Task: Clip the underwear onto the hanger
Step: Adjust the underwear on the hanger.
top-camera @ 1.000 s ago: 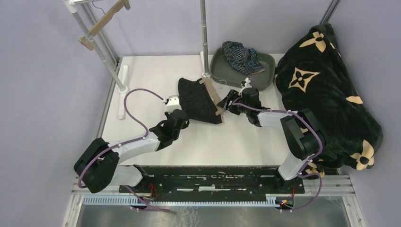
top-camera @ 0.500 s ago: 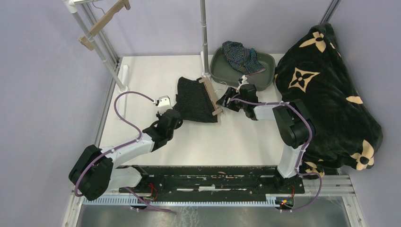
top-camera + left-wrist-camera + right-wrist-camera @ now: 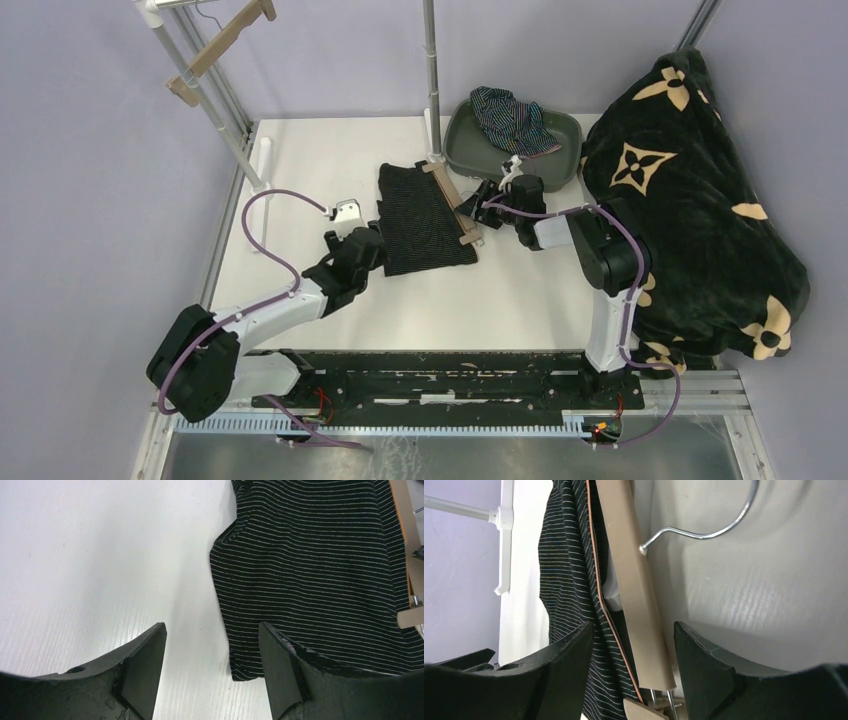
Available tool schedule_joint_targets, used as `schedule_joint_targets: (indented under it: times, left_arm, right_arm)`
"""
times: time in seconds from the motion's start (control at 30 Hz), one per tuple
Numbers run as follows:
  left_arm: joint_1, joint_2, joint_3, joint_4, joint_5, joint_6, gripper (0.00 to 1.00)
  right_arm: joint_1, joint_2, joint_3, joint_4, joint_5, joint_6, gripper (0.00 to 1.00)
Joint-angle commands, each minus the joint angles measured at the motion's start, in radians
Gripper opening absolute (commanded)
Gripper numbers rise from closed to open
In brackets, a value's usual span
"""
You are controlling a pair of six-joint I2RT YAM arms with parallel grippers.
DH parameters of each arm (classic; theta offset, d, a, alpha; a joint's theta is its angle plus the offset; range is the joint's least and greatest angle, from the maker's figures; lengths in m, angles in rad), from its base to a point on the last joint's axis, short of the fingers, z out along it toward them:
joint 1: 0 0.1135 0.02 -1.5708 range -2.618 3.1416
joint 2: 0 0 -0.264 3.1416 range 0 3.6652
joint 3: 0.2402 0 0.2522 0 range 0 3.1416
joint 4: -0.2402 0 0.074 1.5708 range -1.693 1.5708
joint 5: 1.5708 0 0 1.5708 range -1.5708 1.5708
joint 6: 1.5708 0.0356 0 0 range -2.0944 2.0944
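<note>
The black pinstriped underwear [image 3: 425, 222] lies flat on the white table, its right edge along the wooden hanger [image 3: 453, 203]. My left gripper [image 3: 366, 243] is open at the garment's lower left corner. In the left wrist view the gripper [image 3: 212, 665] holds nothing, and the underwear [image 3: 310, 570] corner lies just inside the right finger. My right gripper [image 3: 489, 205] is open at the hanger's near end. In the right wrist view its jaws [image 3: 631, 660] straddle the hanger bar [image 3: 634, 580] and the underwear's edge [image 3: 569, 570]. A navy striped underwear [image 3: 515, 118] lies in the tray.
The green tray [image 3: 568, 152] stands at the back right, beside a big black blanket [image 3: 690, 190] with tan flowers. A metal pole [image 3: 432, 80] rises behind the hanger. A second wooden hanger [image 3: 220, 45] hangs on the rack at the top left.
My left gripper has opened and let go of the pinstriped underwear's corner, and the garment has settled flat. The right gripper shifted slightly toward the back along the hanger.
</note>
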Motion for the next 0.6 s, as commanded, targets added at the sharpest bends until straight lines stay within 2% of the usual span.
schedule_joint_targets:
  times: [0.0, 0.3, 0.57]
  left_arm:
    - [0.005, 0.012, 0.059, 0.028, -0.029, -0.018, 0.74]
    - [0.006, 0.051, 0.093, 0.045, -0.022, -0.007, 0.74]
    - [0.007, 0.090, 0.112, 0.058, -0.017, -0.007, 0.74]
  right_arm:
    - [0.000, 0.038, 0.061, 0.118, -0.072, 0.019, 0.68]
    - [-0.012, 0.135, 0.101, 0.212, -0.142, 0.053, 0.63]
    - [-0.019, 0.195, 0.106, 0.323, -0.201, 0.096, 0.40]
